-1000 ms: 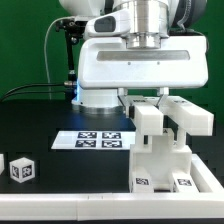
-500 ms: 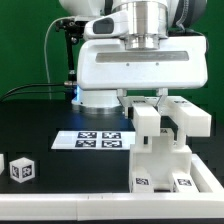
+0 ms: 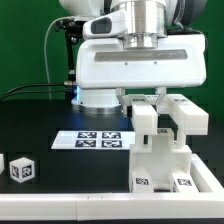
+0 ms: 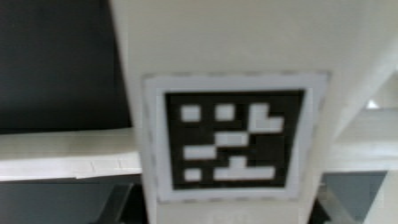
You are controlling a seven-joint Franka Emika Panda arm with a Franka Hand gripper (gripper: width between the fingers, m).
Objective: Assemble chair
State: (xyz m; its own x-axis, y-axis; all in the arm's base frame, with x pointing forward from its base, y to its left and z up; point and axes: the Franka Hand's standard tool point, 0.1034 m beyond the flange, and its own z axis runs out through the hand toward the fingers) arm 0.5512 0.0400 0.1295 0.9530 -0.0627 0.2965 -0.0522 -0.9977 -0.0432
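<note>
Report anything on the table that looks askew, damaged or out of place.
Nothing stands out. The chair parts stand straight, the marker board lies flat, and the loose tagged cube rests upright, apart, at the exterior view's left.

Bright even light; wrist view soft, chair part blurred.

No legible txt/nos.; only b&w coded tags on chair & marker board.

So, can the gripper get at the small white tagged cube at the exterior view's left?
Probably not yet: the gripper looks closed on the level white tagged bar. The small white cube itself lies uncovered on the black table.
</note>
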